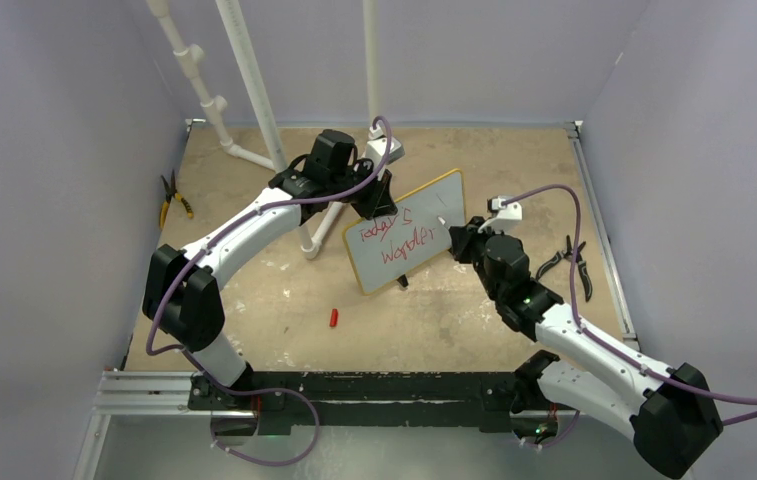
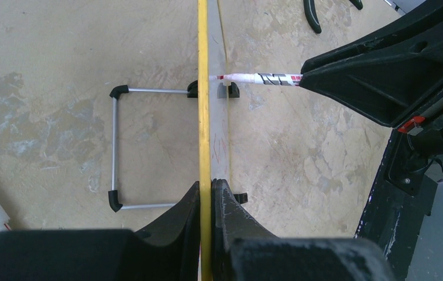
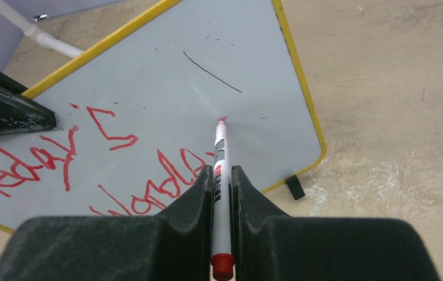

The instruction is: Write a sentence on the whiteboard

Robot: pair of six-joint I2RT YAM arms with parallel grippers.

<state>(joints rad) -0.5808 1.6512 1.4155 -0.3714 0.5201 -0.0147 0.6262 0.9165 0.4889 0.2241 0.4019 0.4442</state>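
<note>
Beside right hand (image 3: pixel 221 171), sentence (image 3: pixel 71 158) readable.

Tan, scuffed table (image 1: pixel 434 320) is carrying the whiteboard (image 1: pixel 432 205), standing on its feet w/ wire stand (image 2: pixel 115 146) behind. Small red cap (image 1: pixel 333 318) is lying near the front. Yellow-handled pliers (image 1: pixel 172 200) are resting at the left edge, black pliers (image 1: pixel 566 262) at the right, white pipe (image 1: pixel 319 232) sitting toward the back.
</note>
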